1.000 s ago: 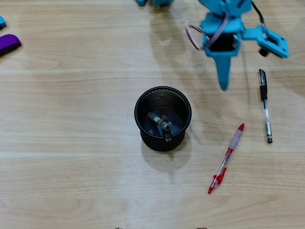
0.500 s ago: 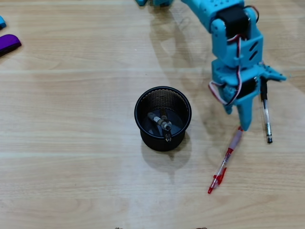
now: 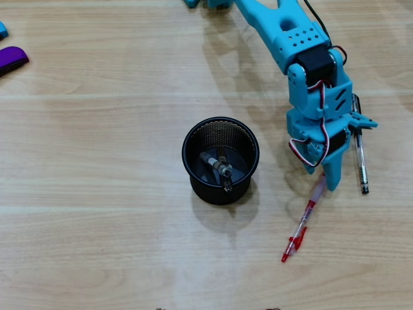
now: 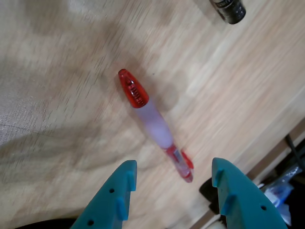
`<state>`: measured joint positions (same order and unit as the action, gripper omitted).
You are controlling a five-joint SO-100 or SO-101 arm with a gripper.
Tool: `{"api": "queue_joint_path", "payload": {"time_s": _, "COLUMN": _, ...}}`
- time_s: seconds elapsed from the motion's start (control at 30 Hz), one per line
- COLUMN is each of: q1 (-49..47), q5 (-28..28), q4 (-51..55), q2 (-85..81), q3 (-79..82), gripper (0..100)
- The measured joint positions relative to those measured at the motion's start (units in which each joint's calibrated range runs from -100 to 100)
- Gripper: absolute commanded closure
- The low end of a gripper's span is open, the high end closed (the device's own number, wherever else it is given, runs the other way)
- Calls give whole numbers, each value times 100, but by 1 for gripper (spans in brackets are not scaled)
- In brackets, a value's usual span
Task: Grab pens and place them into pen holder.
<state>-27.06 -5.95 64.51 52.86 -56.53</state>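
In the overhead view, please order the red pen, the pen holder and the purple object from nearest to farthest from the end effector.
Measured from the end effector:
1. Red pen, directly under its tips, running down-left.
2. Pen holder, to its left at table centre.
3. Purple object, at the far upper-left edge.

The arm point(image 3: 303, 71) is bright turquoise plastic dotted with small screw holes, carrying black motor blocks, red-and-white wires looped at its side, and two pointed turquoise jaws.
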Motion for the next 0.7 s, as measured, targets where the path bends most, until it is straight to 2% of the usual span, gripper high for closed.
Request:
{"api": "queue_joint_path", "payload": {"time_s": 0.47, "q1": -169, "q5": -522, "q4": -224, "q2": 288, "q3": 407, "gripper": 82}}
{"api": "queue_joint_path", "payload": {"time_s": 0.7, "q1": -380, "q5": -600, "q4": -577, "q2": 415, "q3": 425, "gripper": 89}}
